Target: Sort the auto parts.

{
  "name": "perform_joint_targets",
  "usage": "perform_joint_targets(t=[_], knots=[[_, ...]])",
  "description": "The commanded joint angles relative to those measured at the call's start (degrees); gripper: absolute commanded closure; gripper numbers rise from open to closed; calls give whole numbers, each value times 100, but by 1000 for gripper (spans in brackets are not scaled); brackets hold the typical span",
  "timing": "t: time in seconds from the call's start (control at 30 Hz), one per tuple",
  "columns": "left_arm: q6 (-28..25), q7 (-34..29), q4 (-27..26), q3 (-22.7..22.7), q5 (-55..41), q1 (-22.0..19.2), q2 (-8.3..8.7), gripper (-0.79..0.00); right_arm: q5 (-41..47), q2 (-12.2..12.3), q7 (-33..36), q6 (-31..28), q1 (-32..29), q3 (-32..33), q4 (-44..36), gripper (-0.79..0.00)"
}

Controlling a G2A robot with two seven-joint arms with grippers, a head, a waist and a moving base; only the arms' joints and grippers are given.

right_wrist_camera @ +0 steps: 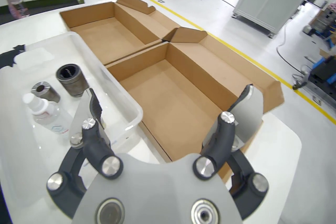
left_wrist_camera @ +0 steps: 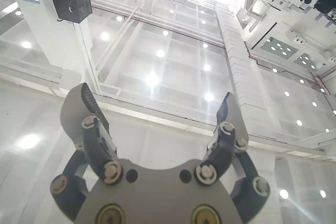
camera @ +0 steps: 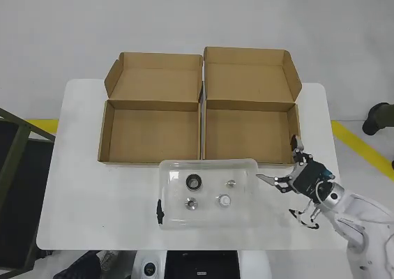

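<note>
From above, a clear tray (camera: 242,213) is seen on the table in front of two open cardboard boxes (camera: 149,136), and four parts are held in it: a dark ring (camera: 194,183), a small metal piece (camera: 231,183), a grey bushing (camera: 192,204) and a white-capped bottle (camera: 223,200). The right gripper (camera: 280,162) is spread wide just beside the tray's right end. In the right wrist view the ring is revealed as an upright cylinder. The left gripper (left_wrist_camera: 156,93) is pointed at the ceiling, jaws wide apart.
</note>
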Motion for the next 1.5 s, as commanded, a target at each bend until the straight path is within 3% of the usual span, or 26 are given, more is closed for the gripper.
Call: perform_joint_targets(t=[0.0,0.67,1.2,1.3,1.37,1.47], knots=[[0,0,0,0,0,0,0,-785,12,8,127,-188,81,-172,-72,-785],[0,0,0,0,0,0,0,-785,-583,107,1099,-1169,476,-1548,-295,-785],[0,0,0,0,0,0,0,-785,-637,243,1455,-1243,626,-1777,40,-785],[0,0,0,0,0,0,0,-785,-566,265,1488,-1243,651,-1788,113,-736],[0,0,0,0,0,0,0,-785,-524,277,1512,-1243,675,-1797,149,-628],[0,0,0,0,0,0,0,-785,-466,293,1550,-1243,715,-1836,204,-557]])
